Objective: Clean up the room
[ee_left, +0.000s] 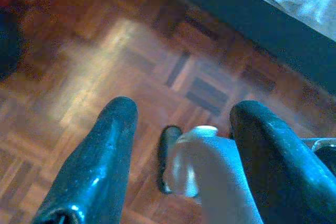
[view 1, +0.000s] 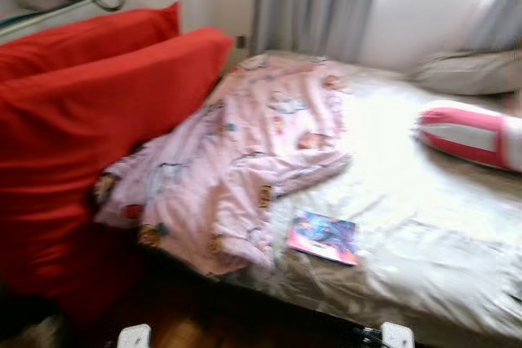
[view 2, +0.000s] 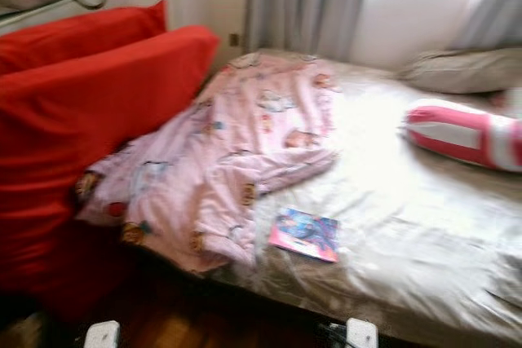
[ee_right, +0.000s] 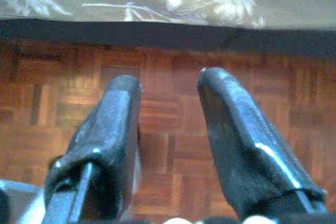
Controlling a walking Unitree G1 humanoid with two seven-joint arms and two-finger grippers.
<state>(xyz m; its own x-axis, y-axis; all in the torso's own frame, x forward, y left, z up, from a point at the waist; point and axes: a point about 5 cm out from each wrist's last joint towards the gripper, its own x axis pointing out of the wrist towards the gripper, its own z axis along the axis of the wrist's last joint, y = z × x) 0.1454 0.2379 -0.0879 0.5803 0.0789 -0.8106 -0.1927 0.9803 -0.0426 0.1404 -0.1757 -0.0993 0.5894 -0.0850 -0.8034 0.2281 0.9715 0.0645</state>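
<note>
- Approaching the bed (view 1: pixel 424 258); a book (view 1: pixel 323 236) lies near its front edge beside the rumpled pink blanket (view 1: pixel 236 160).
- Left gripper (ee_left: pixel 181 129) and right gripper (ee_right: pixel 168 85) hang spread and empty above the parquet floor (ee_right: pixel 163 124).
- Next move likely calls for reaching to the book.

No text can be read; the colourful thin book (view 1: pixel 323 236) lying on the beige bed sheet (view 1: pixel 424 226) is too blurred.

I am looking down at a bed (view 1: pixel 440 226) covered in a pale, shiny sheet. A pink patterned blanket (view 1: pixel 236 160) is lying crumpled across its left side, a colourful book (view 1: pixel 323 237) is resting flat near the front edge, a red-and-white striped cushion (view 1: pixel 471 134) is sitting at the right, and a beige pillow (view 1: pixel 465 72) is lying behind it.
</note>
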